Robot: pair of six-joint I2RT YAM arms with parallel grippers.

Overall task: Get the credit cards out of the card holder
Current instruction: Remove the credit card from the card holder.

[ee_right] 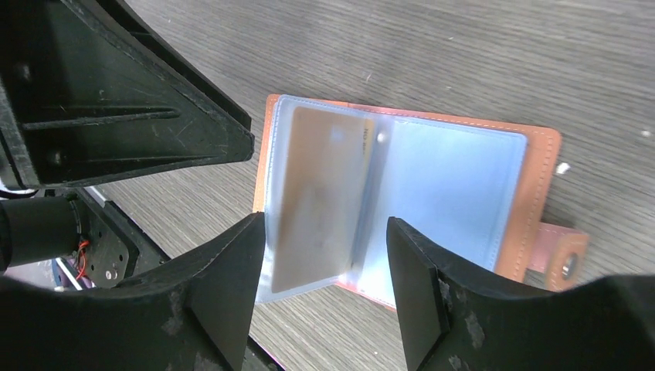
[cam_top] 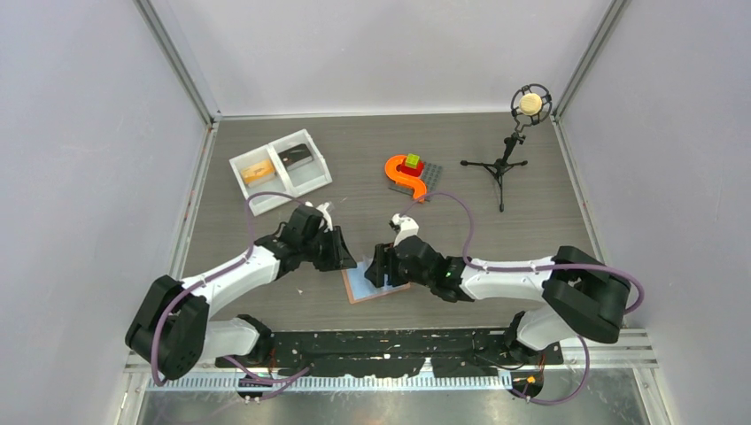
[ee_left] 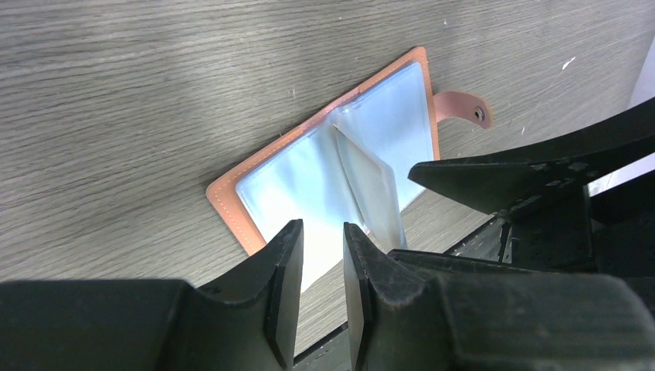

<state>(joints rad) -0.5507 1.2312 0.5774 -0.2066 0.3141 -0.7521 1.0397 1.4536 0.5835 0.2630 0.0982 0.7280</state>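
The card holder (cam_top: 367, 288) lies spread open on the table near the front, salmon-brown outside with light blue pockets (ee_left: 309, 174) and a side tab (ee_left: 463, 108). A clear middle leaf (ee_left: 367, 185) stands up from its fold. A greyish-tan credit card (ee_right: 317, 193) shows inside that leaf. My left gripper (ee_left: 323, 247) hovers over the holder's back left corner, its jaws a narrow gap apart with nothing between them. My right gripper (ee_right: 324, 259) is open wide, its fingers either side of the leaf's lower end, apart from it. The two grippers (cam_top: 350, 263) (cam_top: 379, 266) nearly meet over the holder.
A white two-compartment tray (cam_top: 259, 190) at the back left holds a tan item and a dark item. An orange curved toy (cam_top: 403, 177) with a green block sits on a grey plate mid-back. A microphone on a tripod (cam_top: 530, 104) stands at the back right.
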